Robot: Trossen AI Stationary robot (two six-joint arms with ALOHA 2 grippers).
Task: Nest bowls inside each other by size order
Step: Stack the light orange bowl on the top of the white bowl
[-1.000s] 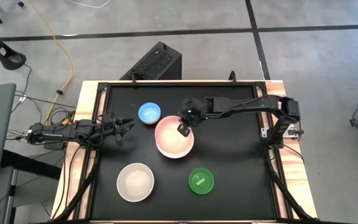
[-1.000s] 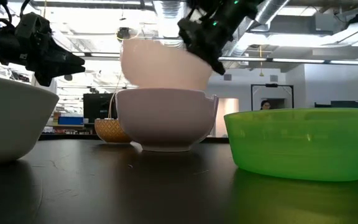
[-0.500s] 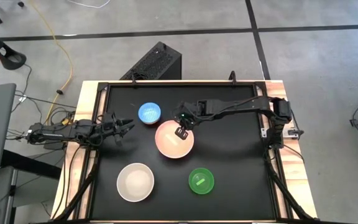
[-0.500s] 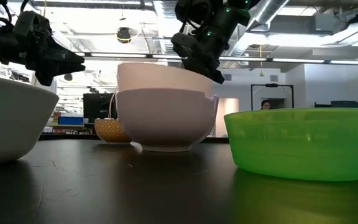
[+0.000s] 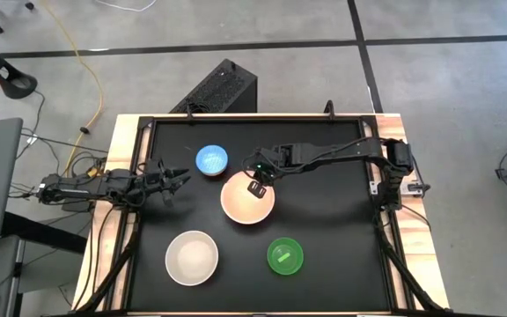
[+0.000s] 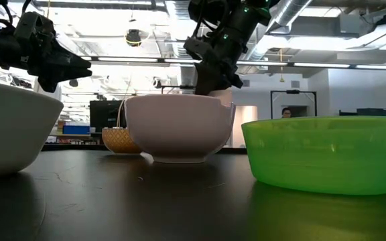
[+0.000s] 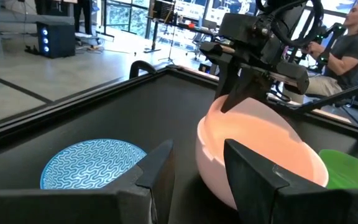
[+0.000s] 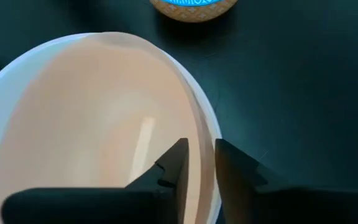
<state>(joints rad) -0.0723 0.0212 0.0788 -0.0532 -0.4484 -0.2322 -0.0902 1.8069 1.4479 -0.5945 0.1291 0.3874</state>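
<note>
From above, the black table (image 5: pixel 333 229) holds round, smooth plastic bowls: a small blue bowl (image 5: pixel 211 160) with a wavy pattern at the back, a white bowl (image 5: pixel 192 258) at the front left, and a shiny green bowl (image 5: pixel 284 255) at the front right. In the middle, the pink bowl (image 5: pixel 245 201) sits inside a cream bowl, and the right gripper (image 5: pixel 256 187) pinches the pink bowl's back rim with its claw nearly closed. The left gripper (image 5: pixel 180 177) hangs near the blue bowl with its claw a little open, holding nothing. From table height, the cream bowl (image 6: pixel 177 127) looks deep and round, with the right gripper just above its rim. A second ago the pink bowl was still up in the air over it, tilted; now it has sunk down inside and cannot be seen from the side. The left wrist view shows the pink bowl glowing softly, since light passes through it. The right wrist view shows a thin finger on each side of the pink rim.
</note>
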